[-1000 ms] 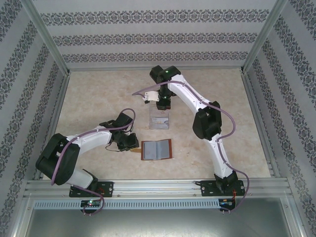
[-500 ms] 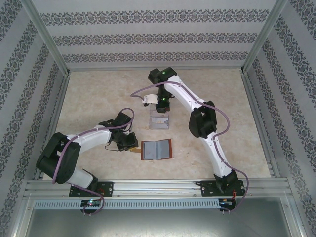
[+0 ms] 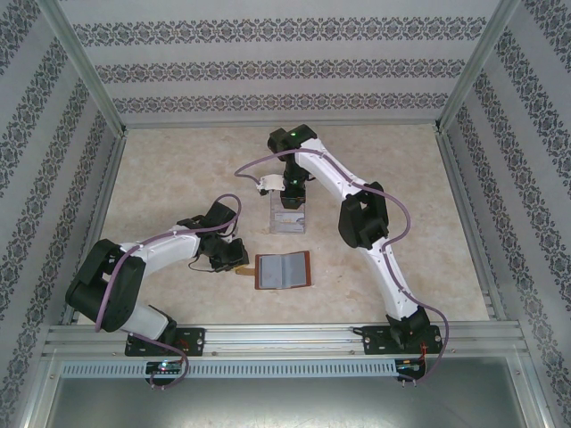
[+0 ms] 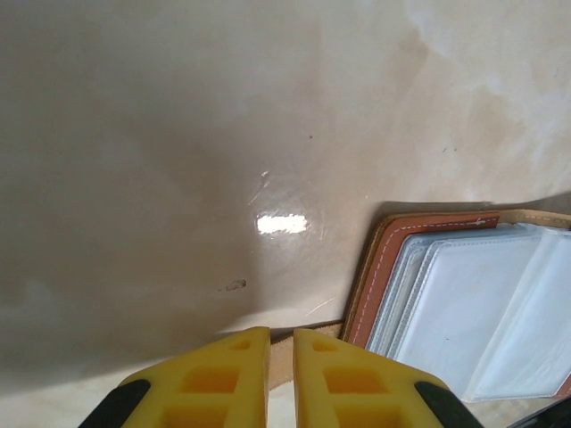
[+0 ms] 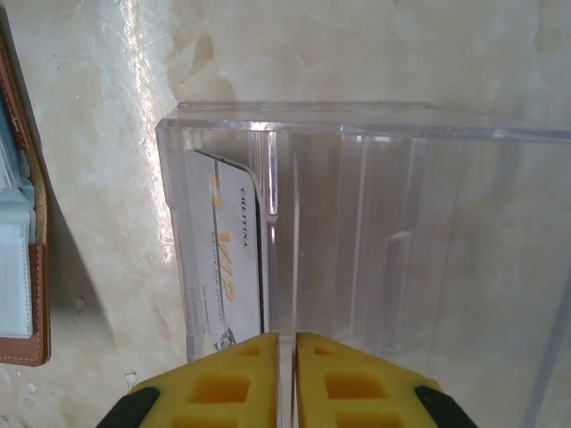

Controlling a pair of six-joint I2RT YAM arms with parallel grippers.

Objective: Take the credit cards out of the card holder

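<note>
Beige marbled table (image 3: 178,178), patterned walls. Card holder (image 3: 284,270) lies open and flat near table centre, grey-blue pockets up. One of the credit cards (image 5: 219,259), pale with gold lettering, stands in the front compartment of a clear box (image 3: 288,217) at 12 o'clock of the holder, just apart. Left gripper (image 3: 234,259) at the holder's 9 o'clock edge, fingers nearly together, just over the brown strap tab (image 4: 332,328). Right gripper (image 5: 287,343) over the box, thin slit between fingers, no card in them.
</note>
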